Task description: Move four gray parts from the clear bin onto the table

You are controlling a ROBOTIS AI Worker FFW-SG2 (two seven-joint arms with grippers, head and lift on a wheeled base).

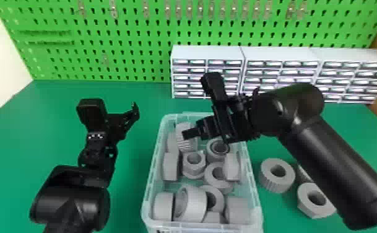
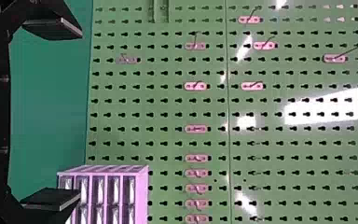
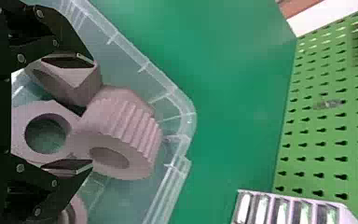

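Observation:
The clear bin (image 1: 149,186) stands mid-table holding several gray parts, such as a hex nut (image 1: 193,169) and wide rings (image 1: 193,201). My right gripper (image 1: 187,133) is over the bin's far part, near a ribbed gray part (image 1: 185,148). In the right wrist view my right gripper (image 3: 86,114) has its fingers spread above the ribbed part (image 3: 126,135) and a hex nut (image 3: 42,133), holding nothing. Left of the bin, my left gripper (image 1: 119,108) hangs above the table; in the left wrist view, the left gripper (image 2: 77,114) stands open and without a part.
On the table (image 1: 128,198) right of the bin are a ribbed ring (image 1: 276,175), a hex nut (image 1: 316,200) and another gray part partly behind the right arm. White drawer cabinets (image 1: 207,54) stand at the back, before a green pegboard (image 1: 104,40).

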